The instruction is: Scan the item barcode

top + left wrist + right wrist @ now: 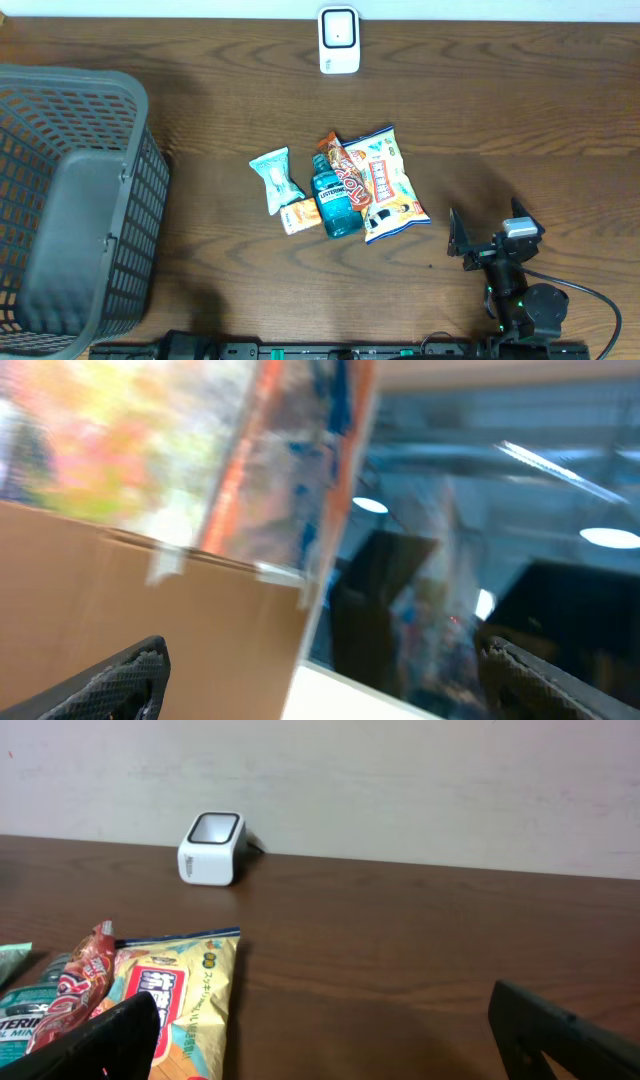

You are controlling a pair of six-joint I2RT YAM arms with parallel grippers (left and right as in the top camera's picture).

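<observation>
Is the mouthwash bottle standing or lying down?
Lying down: overhead, the mouthwash bottle shows its full length and label face-up.

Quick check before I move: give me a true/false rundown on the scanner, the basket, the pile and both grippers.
1. The scanner stands apart from the pile. True.
2. One item already lies in the basket. False: no item shows in the basket.
3. The right gripper grips the mouthwash. False: the right gripper is open and holds nothing, off to the right of the pile, where the mouthwash lies.
4. The snack bag lies on the right side of the pile. True.
5. The left gripper is open. True.
</observation>
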